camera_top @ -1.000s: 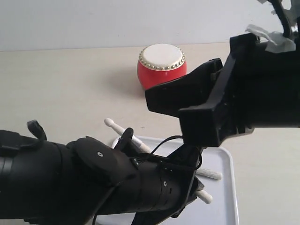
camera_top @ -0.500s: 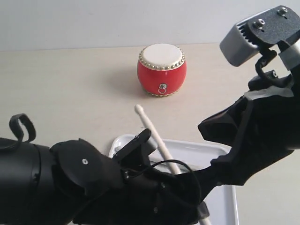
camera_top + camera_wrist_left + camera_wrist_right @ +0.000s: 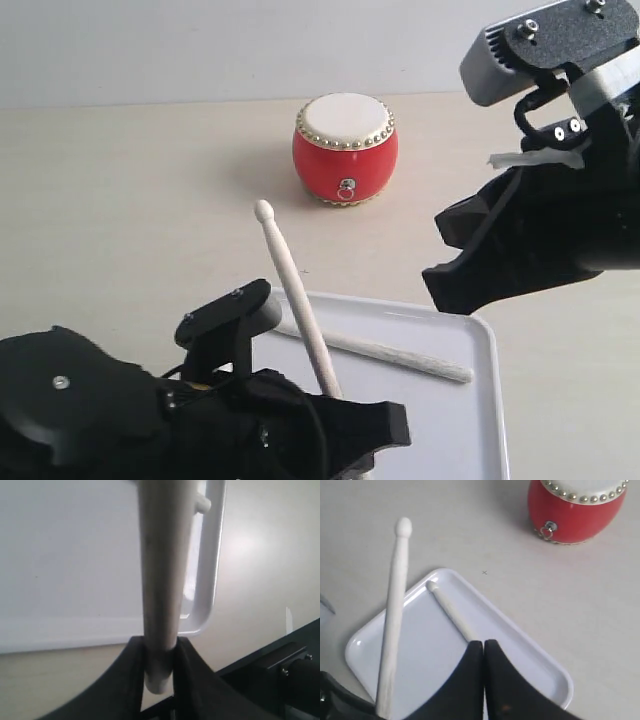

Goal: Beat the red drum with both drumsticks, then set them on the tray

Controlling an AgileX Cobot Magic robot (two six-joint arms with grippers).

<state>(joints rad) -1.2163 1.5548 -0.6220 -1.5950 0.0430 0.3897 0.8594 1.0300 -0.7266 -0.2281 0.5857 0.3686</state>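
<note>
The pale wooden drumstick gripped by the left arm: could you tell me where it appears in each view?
Exterior: pale wooden drumstick slants upward at lower centre.
Left wrist: central, clamped between the jaws.
Right wrist: crossing the glossy white rectangular plastic tray's corner, tip beyond.
Shared landmark: that tray.

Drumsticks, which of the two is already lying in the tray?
The loose drumstick lying flat across the tray; the other drumstick is clamped in the left end effector, its tip past the tray's rim.

Bare tabletop (image 3: 130, 220) between red drum (image 3: 345, 160) and tray (image 3: 465, 420) — one drumstick (image 3: 400, 352) flat inside, second drumstick (image 3: 295, 290) aslant above
</note>
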